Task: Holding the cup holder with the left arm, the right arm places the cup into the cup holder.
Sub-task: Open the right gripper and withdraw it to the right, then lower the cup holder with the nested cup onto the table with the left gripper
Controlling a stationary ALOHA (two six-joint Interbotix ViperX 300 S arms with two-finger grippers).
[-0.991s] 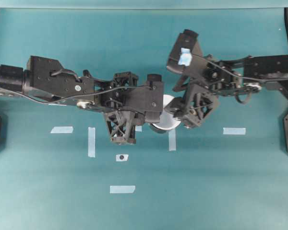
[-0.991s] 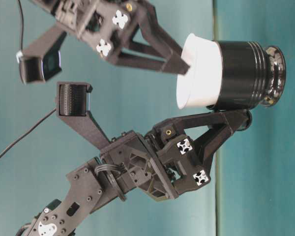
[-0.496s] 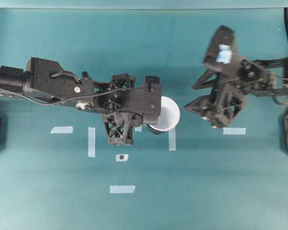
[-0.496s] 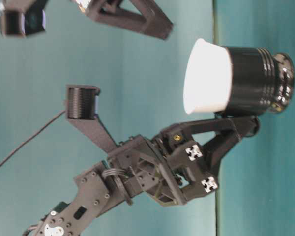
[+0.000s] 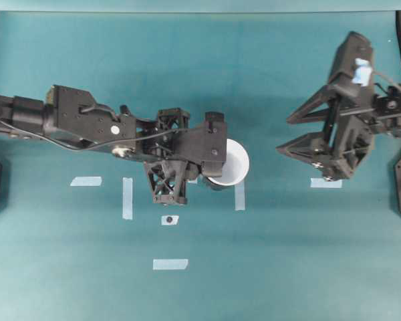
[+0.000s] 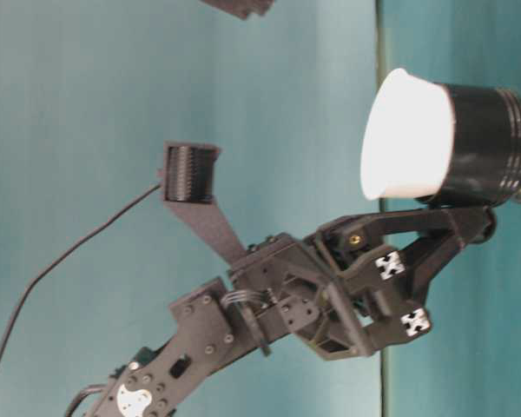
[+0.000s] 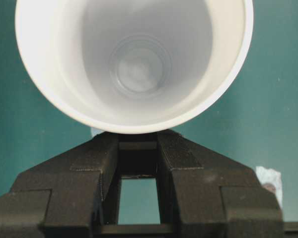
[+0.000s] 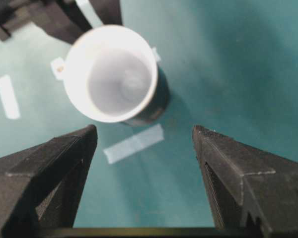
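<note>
White cup (image 5: pixel 231 162) seated in black cup holder (image 6: pixel 486 144), cup interior empty, rim standing above holder, left gripper (image 6: pixel 469 228) pinching holder's stubby handle near table centre, right gripper (image 5: pixel 285 136) spread wide, holding nothing, well apart to the right

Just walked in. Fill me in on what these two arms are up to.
The white cup sits inside the black cup holder. The left gripper is shut on the holder's handle. The right gripper hangs open, apart from the cup at the right of the overhead view, holding nothing.
</note>
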